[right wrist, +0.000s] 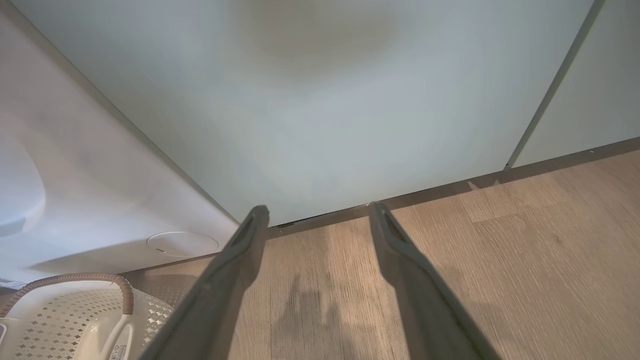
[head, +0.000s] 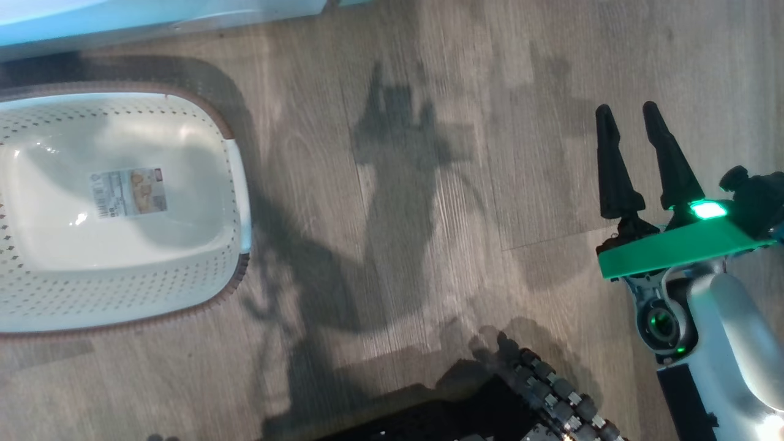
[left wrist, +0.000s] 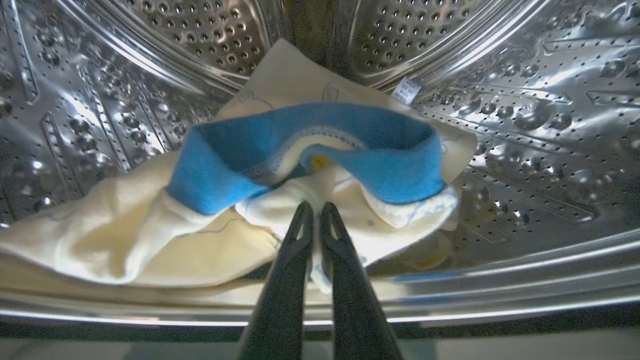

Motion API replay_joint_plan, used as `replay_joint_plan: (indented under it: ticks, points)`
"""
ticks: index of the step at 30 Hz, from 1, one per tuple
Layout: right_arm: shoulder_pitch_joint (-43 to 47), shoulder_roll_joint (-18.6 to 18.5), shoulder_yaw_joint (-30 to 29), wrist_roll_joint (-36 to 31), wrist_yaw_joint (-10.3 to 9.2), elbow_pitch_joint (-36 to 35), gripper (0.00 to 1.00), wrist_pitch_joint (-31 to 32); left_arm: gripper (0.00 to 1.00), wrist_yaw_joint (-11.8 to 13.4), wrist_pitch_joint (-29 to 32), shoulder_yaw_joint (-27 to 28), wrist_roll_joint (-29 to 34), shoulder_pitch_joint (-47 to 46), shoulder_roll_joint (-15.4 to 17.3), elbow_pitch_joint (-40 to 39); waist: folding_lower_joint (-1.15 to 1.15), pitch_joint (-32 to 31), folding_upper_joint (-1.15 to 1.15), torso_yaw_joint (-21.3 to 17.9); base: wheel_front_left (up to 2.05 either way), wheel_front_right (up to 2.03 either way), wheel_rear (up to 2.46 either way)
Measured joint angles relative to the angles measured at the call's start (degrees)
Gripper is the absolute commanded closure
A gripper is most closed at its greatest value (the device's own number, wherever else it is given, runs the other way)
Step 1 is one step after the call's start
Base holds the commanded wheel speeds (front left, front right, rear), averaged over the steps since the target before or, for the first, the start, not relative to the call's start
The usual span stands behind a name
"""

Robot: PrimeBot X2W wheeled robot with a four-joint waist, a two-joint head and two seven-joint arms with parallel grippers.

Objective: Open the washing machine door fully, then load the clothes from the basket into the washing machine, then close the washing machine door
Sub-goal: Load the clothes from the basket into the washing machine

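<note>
left gripper (left wrist: 315, 207): it's reaching into the washing machine's (left wrist: 525, 100) steel drum, its 2 dark fingers (left wrist: 280, 280) sitting almost together, and a fold of pale cloth is showing pinched between them.
the clothes (left wrist: 150, 235): they're lying inside the washing machine, piling on the drum's lower wall just past its front lip. the soft yellow cloth is spreading along that lip, and a bright blue band (left wrist: 310, 135) is arching over the top of the heap.
white tag (left wrist: 406, 90): it's sticking up at the edge of the heap that lies deeper in the washing machine.
the basket (head: 122, 291): it's sitting on the wooden floor (head: 398, 245) outside the washing machine. in the right wrist view the basket (right wrist: 60, 310) is showing near the foot of the washing machine's (right wrist: 100, 190) white front. whether they're touching, i cannot tell.
paper label (head: 130, 192): it's showing in plain sight on the basket's bottom.
right gripper (head: 628, 109): it's hanging over the floor outside the washing machine, well apart from the basket, with its 2 fingers spreading wide and gripping nothing.
right gripper's (right wrist: 318, 208) aim: it's pointing at the base of the pale green cabinet panel (right wrist: 325, 100) standing right beside the washing machine.
</note>
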Motion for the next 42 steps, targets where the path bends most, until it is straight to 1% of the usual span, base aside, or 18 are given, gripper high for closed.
replay_joint_plan:
  ticks: [6, 9, 14, 23, 29, 30, 31, 32, 35, 42]
  points:
    - [-0.03, 0.03, 0.78, 0.10, 0.00, -0.10, 0.00, -0.01, 1.00, -0.02, -6.32, -0.38, 4.07, -3.80, 1.65, 2.24, 0.00, 1.28, 0.00, -1.31, 0.00, 0.00, 0.00]
    - [-0.11, 0.04, 1.31, 0.60, 0.00, -0.21, 0.00, -0.13, 1.00, -0.07, -9.72, -0.97, 6.00, -6.71, 1.94, 3.67, 0.00, 2.12, 0.00, -2.13, 0.00, 0.00, 0.00]
    - [-0.44, 0.07, 1.68, 0.73, 0.00, -0.37, 0.00, -0.15, 1.00, -0.64, -13.26, -1.94, 7.97, -10.71, 2.08, 6.90, 0.00, 3.40, 0.00, -3.44, 0.00, 0.00, 0.00]
    - [-0.65, 0.08, 1.91, 1.10, 0.00, -0.33, 0.00, -0.15, 1.00, -2.50, -13.74, -3.69, 9.01, -15.23, 1.29, 12.84, 0.00, 4.77, 0.00, -3.37, 0.00, 0.00, 0.00]
    - [-1.59, 0.08, 1.82, 1.07, 0.00, -0.33, 0.00, -0.15, 1.00, -4.60, -10.85, -3.66, 6.36, -15.95, -0.30, 15.27, 0.00, 4.99, 0.00, -2.52, 0.00, 0.00, 0.00]
    - [-1.59, 0.08, 1.76, 1.04, 0.00, -0.33, 0.00, -0.15, 0.54, -4.70, -10.87, -3.64, 6.16, -15.95, -0.55, 15.30, 0.00, 5.02, 0.00, -2.36, 0.00, 0.00, 0.00]
    - [-1.59, 0.08, 1.66, 0.99, 0.00, -0.33, 0.00, -0.15, 0.04, -4.91, -10.87, -3.56, 5.66, -15.95, -0.85, 15.32, 0.00, 5.05, 0.00, -2.19, 0.00, 0.00, 0.00]
    - [-1.59, 0.08, 1.46, 0.99, 0.00, -0.31, 0.00, -0.15, 0.00, -5.17, -10.87, -3.56, 5.15, -15.95, -1.16, 15.33, 0.00, 5.06, 0.00, -1.96, 0.00, 0.00, 0.00]
    - [-1.59, 0.08, 0.68, 0.44, 0.00, -0.15, 0.00, -0.15, 0.00, -5.44, -11.03, -3.53, 4.33, -15.89, -2.14, 15.32, 0.00, 4.88, 0.00, -1.15, 0.00, 0.00, 0.00]
    - [-1.60, 0.08, -0.34, -0.53, 0.00, -0.04, 0.00, -0.15, 0.00, -5.91, -12.23, -3.36, 2.82, -14.48, -2.86, 14.38, 0.00, 4.01, 0.00, 0.58, 0.00, 0.00, 0.00]
